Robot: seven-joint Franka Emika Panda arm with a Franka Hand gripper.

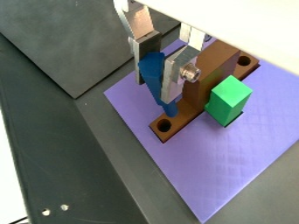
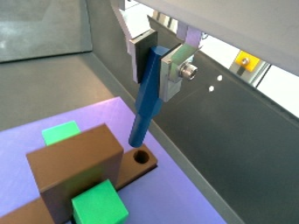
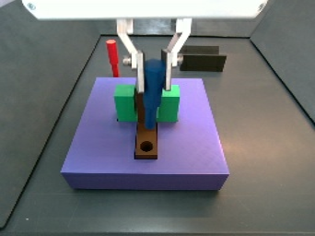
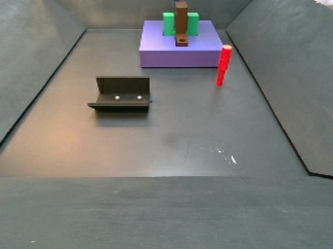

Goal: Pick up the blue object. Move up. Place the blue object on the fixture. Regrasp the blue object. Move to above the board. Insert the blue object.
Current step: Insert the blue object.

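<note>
Above the board (image 3: 149,129), gripper (image 2: 163,66) clamping blue object (image 2: 147,96), near-upright, tip down.

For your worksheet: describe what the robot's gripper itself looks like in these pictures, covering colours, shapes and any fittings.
The gripper above the purple platform has two flat silver metal finger plates, each straight-sided, with dark pads on the inner faces. A wrist view shows a pale block with a round silver bolt on one finger. One side view shows a white housing above. No cables or markings are visible.

Wrist close-ups; opposing side views
</note>
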